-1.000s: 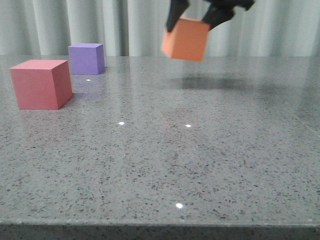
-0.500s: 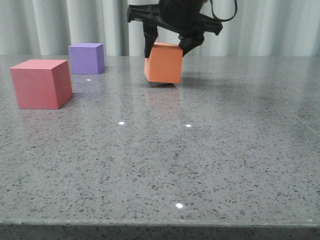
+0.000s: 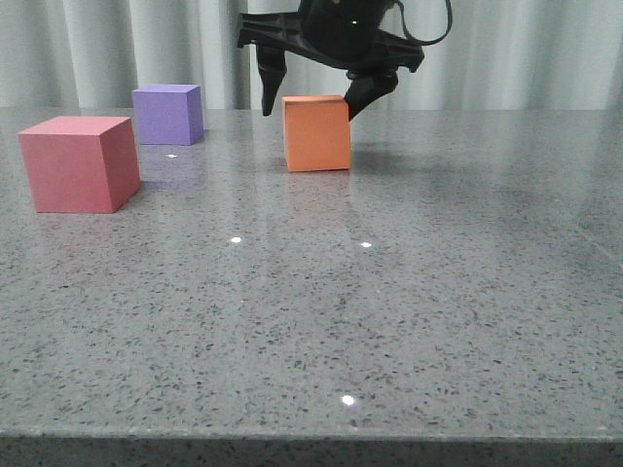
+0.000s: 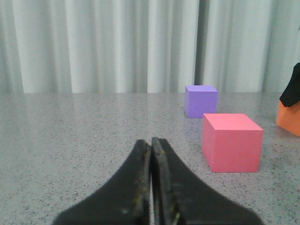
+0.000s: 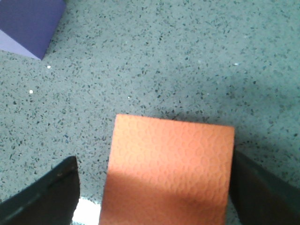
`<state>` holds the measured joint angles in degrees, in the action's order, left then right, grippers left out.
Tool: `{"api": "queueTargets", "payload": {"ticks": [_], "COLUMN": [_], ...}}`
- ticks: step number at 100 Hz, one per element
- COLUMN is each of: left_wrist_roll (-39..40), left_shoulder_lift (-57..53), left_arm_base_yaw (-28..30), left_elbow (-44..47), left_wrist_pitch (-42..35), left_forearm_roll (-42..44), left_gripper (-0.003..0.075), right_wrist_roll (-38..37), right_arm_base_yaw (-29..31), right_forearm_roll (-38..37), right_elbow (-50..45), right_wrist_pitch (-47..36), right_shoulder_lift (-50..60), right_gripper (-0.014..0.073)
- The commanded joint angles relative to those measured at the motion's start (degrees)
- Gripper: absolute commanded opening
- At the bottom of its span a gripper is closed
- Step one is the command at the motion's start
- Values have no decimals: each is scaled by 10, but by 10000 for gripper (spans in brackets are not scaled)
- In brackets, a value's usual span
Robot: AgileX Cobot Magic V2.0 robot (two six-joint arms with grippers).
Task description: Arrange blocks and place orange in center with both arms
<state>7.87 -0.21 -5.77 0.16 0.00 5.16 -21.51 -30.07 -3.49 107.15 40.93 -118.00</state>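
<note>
The orange cube [image 3: 316, 133] stands flat on the grey table [image 3: 409, 302], right of the other two. My right gripper [image 3: 309, 112] hangs just above it, open, with one finger on each side; in the right wrist view the orange cube [image 5: 168, 168] sits between the fingers of that gripper [image 5: 152, 187], with a gap on one side. The red-pink cube [image 3: 80, 162] is at the left and the purple cube [image 3: 168, 114] is behind it. My left gripper [image 4: 151, 143] is shut and empty, low over the table, short of the red-pink cube [image 4: 232, 143] and the purple cube [image 4: 200, 101].
Pale curtains [image 3: 545, 49] hang behind the table's far edge. The table's front edge [image 3: 311, 438] runs across the bottom of the front view. A corner of the purple cube [image 5: 28, 23] shows in the right wrist view.
My right gripper carried the orange cube left and down, set it on the table and opened. The red-pink and purple cubes have not moved.
</note>
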Motion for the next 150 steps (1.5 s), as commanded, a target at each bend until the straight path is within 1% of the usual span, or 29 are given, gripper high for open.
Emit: {"api": "queueTargets", "payload": {"ticks": [1,13,26,46,56,66,86,94,117,136,150], "left_wrist_roll": [0,0,0,0,0,0,0,0,0,0,0], "left_shoulder_lift": [-21,-21,-21,-21,-21,-21,-21,-21,-21,-21,-21], "left_arm_base_yaw": [1,1,1,1,1,1,1,1,1,1,1], "left_elbow": [24,24,24,24,24,24,24,24,24,24,24], "left_wrist_pitch": [-47,-47,-47,-47,-47,-47,-47,-47,-47,-47,-47], "left_forearm_roll": [1,1,1,1,1,1,1,1,1,1,1], "left_gripper": [-20,-20,-20,-20,-20,-20,-20,-20,-20,-20,-20], "right_wrist_roll": [1,1,1,18,41,41,37,36,32,32,32], "right_arm_base_yaw": [1,3,11,37,53,74,125,151,216,255,268], "right_forearm_roll": [-9,-26,-67,-113,-116,-116,-112,-108,-105,-105,-107], "right_elbow": [22,26,27,22,-9,-80,-240,-311,-472,-604,-680], "right_wrist_pitch": [-30,-24,-11,57,74,59,-15,-39,-100,-154,-180], "right_shoulder_lift": [44,70,112,170,199,244,356,413,580,724,813], "right_gripper": [636,636,636,636,636,636,636,636,636,636,636]}}
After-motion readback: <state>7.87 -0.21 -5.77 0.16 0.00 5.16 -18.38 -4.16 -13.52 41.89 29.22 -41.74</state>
